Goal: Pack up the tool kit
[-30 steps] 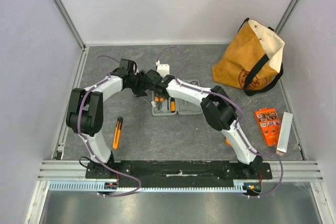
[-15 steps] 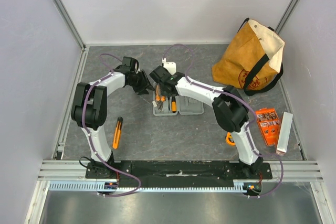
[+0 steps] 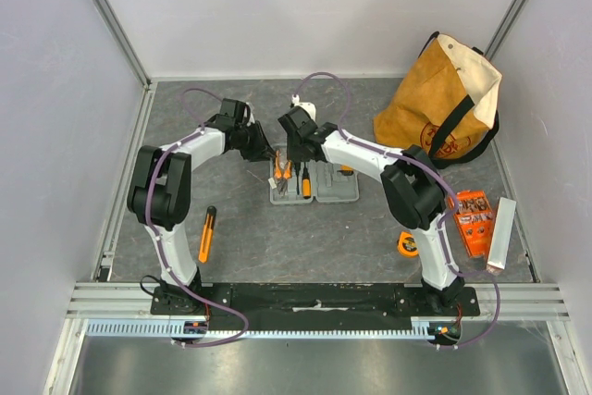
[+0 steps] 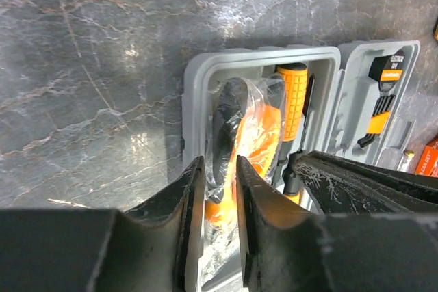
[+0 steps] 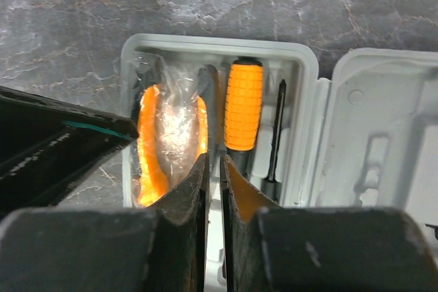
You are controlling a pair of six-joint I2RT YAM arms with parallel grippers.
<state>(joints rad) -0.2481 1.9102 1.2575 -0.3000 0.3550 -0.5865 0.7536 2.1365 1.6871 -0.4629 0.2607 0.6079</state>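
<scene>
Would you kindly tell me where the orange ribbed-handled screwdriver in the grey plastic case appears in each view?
Top external: orange ribbed-handled screwdriver, centre, in the grey plastic case's left half.
Left wrist: right of centre.
Right wrist: centre.
Shared landmark: plastic-wrapped orange pliers beside it.

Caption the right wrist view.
Jaws hover over plastic-bagged pliers beside an orange-handled screwdriver in the open grey case.

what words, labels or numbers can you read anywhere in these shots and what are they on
No text can be read with certainty.
Tan bag: round dark stamp, too small to read.
Orange bit box: printing too small to read.
Black-and-orange tool in the tool kit lid: white lettering, blurred.
</scene>
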